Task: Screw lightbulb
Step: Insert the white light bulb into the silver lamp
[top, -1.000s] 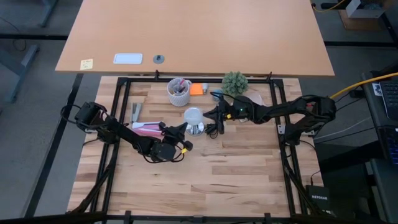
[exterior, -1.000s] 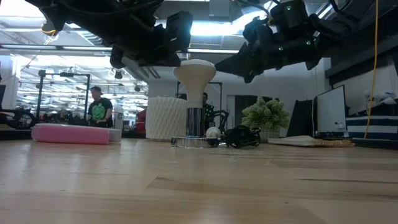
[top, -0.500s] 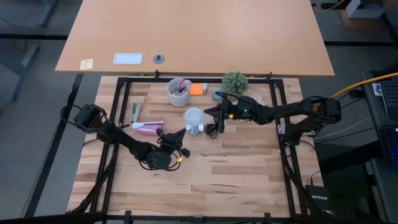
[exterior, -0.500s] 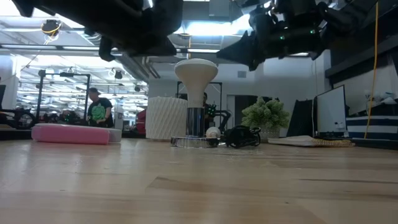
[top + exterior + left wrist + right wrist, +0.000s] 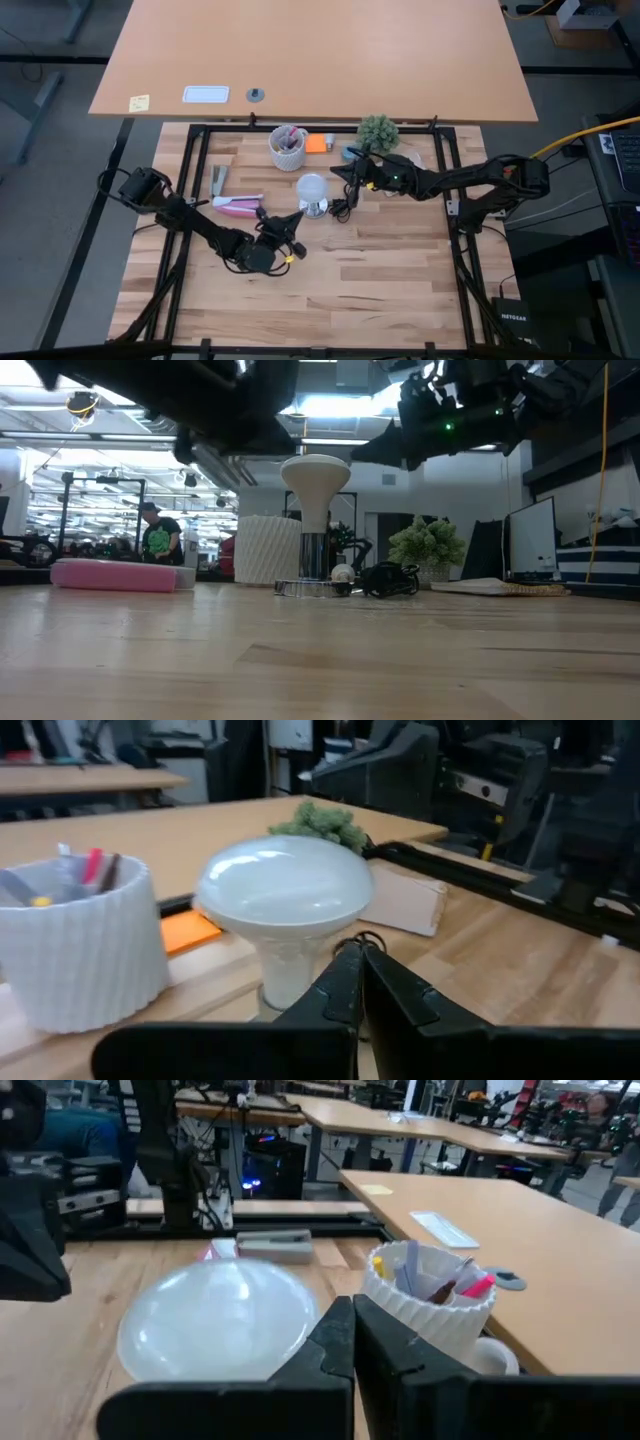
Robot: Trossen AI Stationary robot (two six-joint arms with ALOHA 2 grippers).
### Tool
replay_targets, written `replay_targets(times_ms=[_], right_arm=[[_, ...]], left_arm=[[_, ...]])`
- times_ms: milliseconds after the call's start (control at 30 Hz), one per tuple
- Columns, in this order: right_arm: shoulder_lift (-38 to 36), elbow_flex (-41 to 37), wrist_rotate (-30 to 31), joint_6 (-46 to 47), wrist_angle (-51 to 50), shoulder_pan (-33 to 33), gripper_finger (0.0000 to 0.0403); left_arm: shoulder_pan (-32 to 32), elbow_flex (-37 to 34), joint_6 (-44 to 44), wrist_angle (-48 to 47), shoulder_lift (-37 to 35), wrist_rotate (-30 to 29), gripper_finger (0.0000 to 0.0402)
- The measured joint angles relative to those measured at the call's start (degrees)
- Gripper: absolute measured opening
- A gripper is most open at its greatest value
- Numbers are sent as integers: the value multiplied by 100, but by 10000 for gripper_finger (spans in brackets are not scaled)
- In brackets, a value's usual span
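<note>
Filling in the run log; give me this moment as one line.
lightbulb: upright in silvery fitting | left gripper: shut, empty, beside bulb | right gripper: shut, empty, other side | stage: nothing gripped

lightbulb (image 5: 312,187): white frosted top, shiny silver-grey base
cup (image 5: 288,149): white with ribbed lines, pink and red pens inside
sticky pad (image 5: 316,143): bright orange
plant (image 5: 378,131): fuzzy green
case (image 5: 115,575): pink
table (image 5: 350,280): light wood planks in brown stripes
frame (image 5: 196,150): black
arms (image 5: 455,180): dark black
far desk (image 5: 320,50): plain tan
note (image 5: 139,102): yellow
</note>
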Motion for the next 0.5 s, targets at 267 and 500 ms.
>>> replay_targets(times_ms=[267,500], right_arm=[[348,0,-108,43,-10,0,3],[445,2,-349,61,-22,0,3]], left_arm=[[439,0,187,-15,-2,737,5],[437,0,240,-19,-2,477,5]])
